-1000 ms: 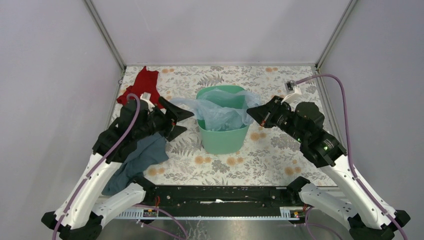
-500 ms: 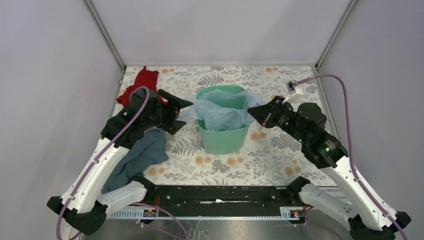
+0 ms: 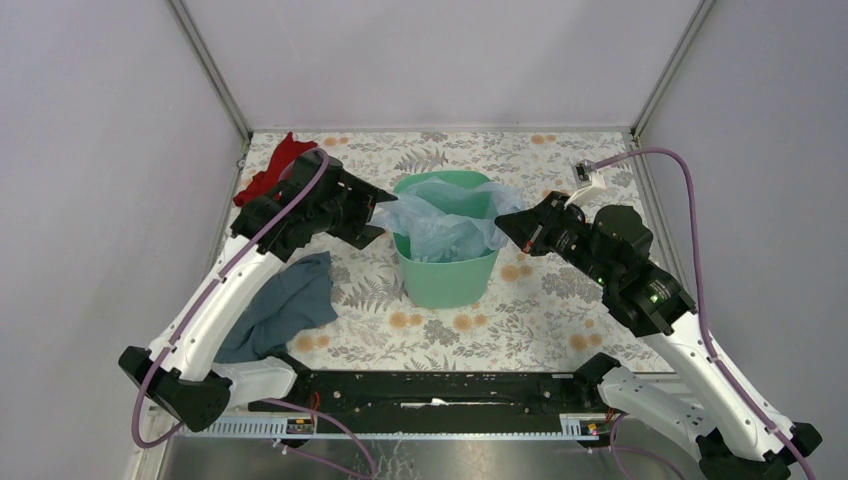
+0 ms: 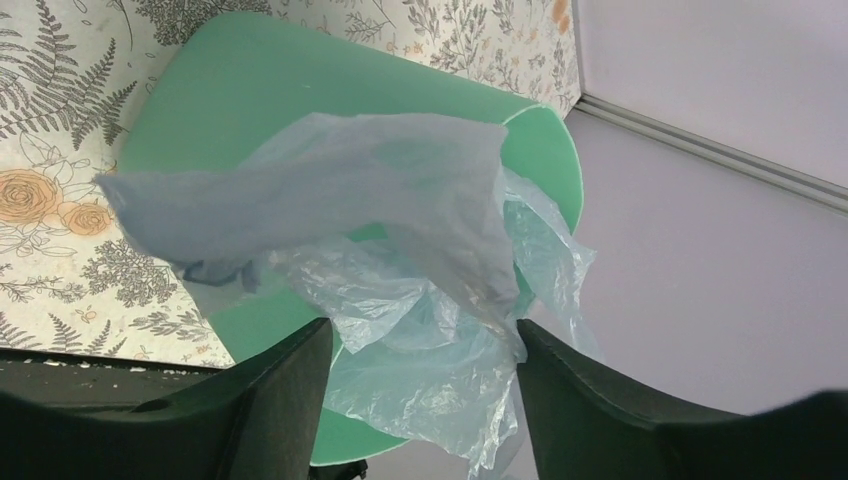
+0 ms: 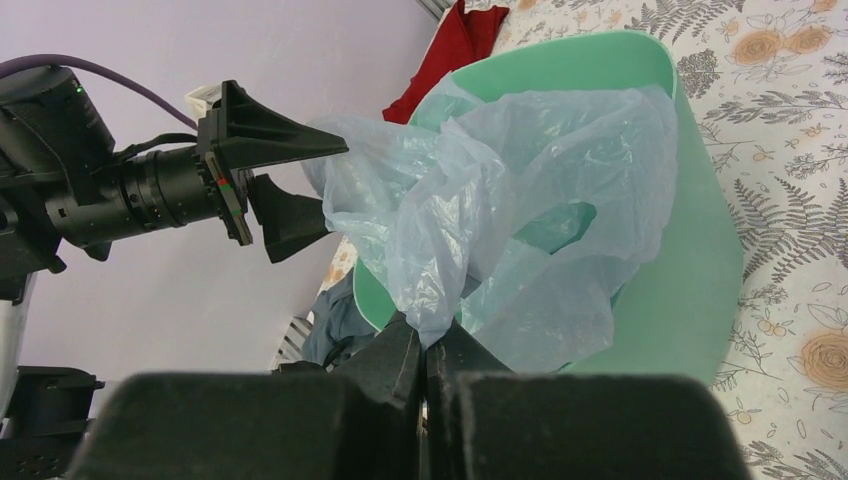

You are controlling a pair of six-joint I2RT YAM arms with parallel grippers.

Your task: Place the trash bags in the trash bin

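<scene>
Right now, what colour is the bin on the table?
The bin is plain mint green, with no pattern; the top view shows it best.

White-shelled arms [image 3: 215,308] with black joints — purple cables [image 3: 660,151] running alongside.

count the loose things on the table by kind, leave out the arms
cloths: 2, the red cloth and the grey-blue cloth
plastic bag: 1
bin: 1
total: 4
</scene>
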